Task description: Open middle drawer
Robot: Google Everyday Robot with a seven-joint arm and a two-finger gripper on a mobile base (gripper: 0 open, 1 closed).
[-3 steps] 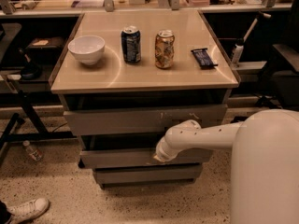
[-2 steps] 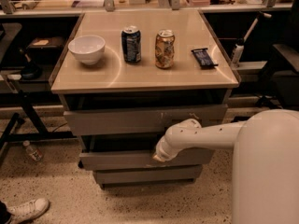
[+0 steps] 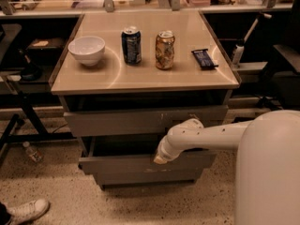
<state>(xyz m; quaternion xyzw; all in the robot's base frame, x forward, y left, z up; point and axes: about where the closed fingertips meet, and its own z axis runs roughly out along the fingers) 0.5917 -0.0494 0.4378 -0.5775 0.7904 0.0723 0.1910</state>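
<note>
The middle drawer (image 3: 117, 164) is a wide, shallow grey front below the taller top drawer front (image 3: 117, 123). It stands pulled out a little from the cabinet, with a dark gap above its top edge. My gripper (image 3: 160, 159) is at the end of the white arm (image 3: 206, 137) that reaches in from the right. It rests at the drawer's upper edge, right of centre. The drawer's inside is in shadow.
On the cabinet top (image 3: 140, 76) stand a white bowl (image 3: 87, 49), a blue can (image 3: 131, 45), a gold can (image 3: 164, 49) and a dark bar (image 3: 204, 58). A bottom drawer (image 3: 140, 177) sits lower. A bottle (image 3: 32, 151) and a shoe (image 3: 26, 210) lie on the floor at left.
</note>
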